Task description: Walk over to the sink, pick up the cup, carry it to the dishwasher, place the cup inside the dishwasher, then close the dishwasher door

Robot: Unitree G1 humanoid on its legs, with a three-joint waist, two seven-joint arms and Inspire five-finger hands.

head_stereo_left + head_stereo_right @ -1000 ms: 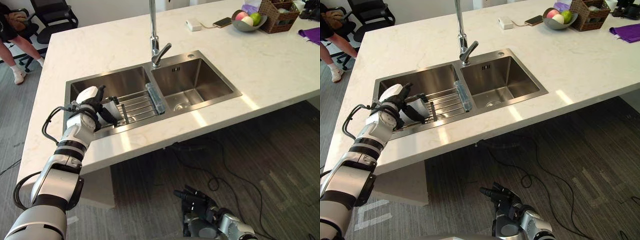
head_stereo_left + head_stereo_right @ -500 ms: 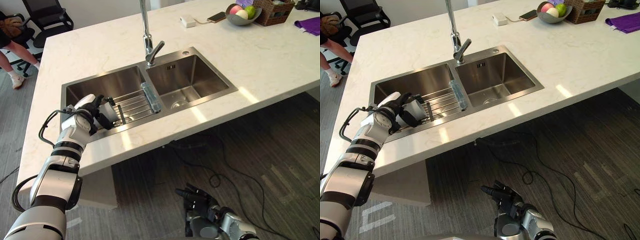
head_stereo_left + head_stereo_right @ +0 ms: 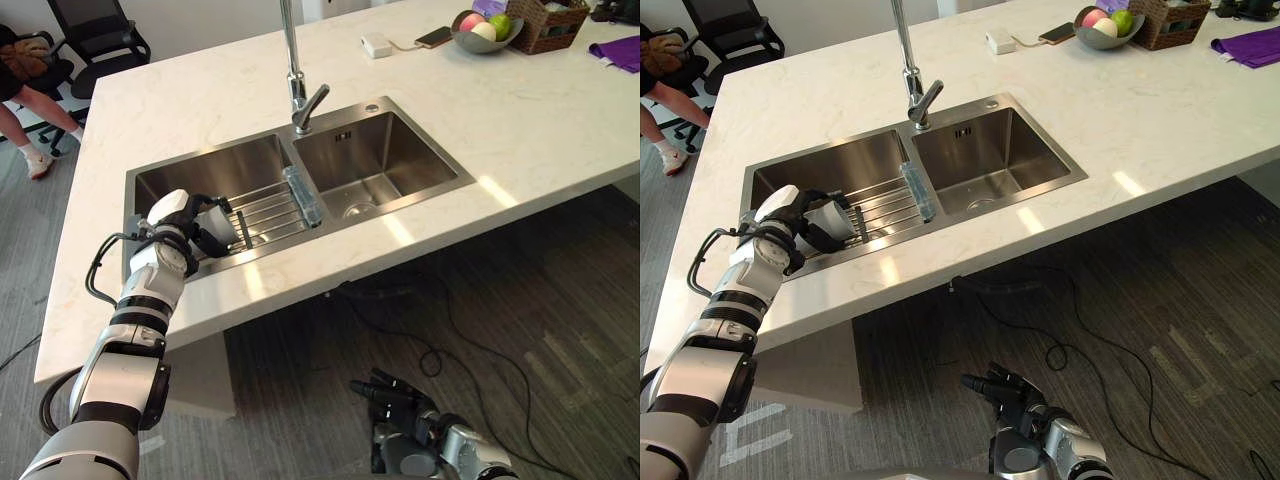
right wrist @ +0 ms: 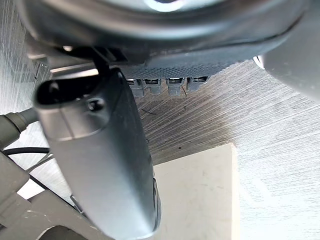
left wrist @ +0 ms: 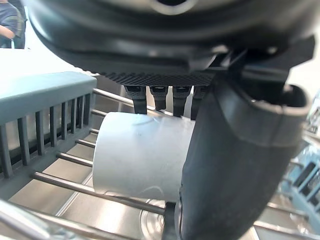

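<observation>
Right hand (image 3: 400,405) hangs low, fingers relaxed, out of play, while the left hand (image 3: 190,228) curls thumb and fingers round the white cylindrical cup (image 5: 135,155) lying sideways on the steel wire rack (image 3: 275,205) beneath it in the stainless sink (image 3: 210,165), ready, I'd judge, for lifting.

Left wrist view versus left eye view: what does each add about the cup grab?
Left wrist view: the left hand curled round the white cylindrical cup, which lies sideways on the steel wire rack. Left eye view: that rack sits over the left basin of the steel double sink, beside the chrome faucet; the right hand hangs open, low. Both: hand, cup, rack.
</observation>
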